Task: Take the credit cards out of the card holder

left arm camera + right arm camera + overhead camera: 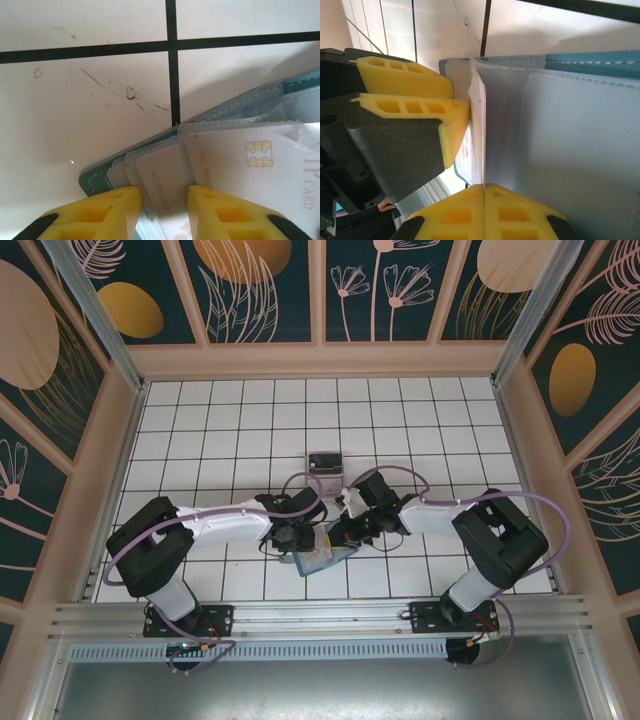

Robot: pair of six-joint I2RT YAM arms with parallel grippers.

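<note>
Left gripper and right gripper meet tip to tip over the teal card holder. It lies spread on the tiled table near the front edge, and a small box sits behind.

In the left wrist view, the left gripper has its yellow fingers partly apart with a pale credit card in the gap. I cannot tell whether they clamp it. A chip card lies just beside it, and both are tucked in the card holder.

In the right wrist view, the right gripper is pinched closed on a thin clear sleeve of the card holder.
</note>
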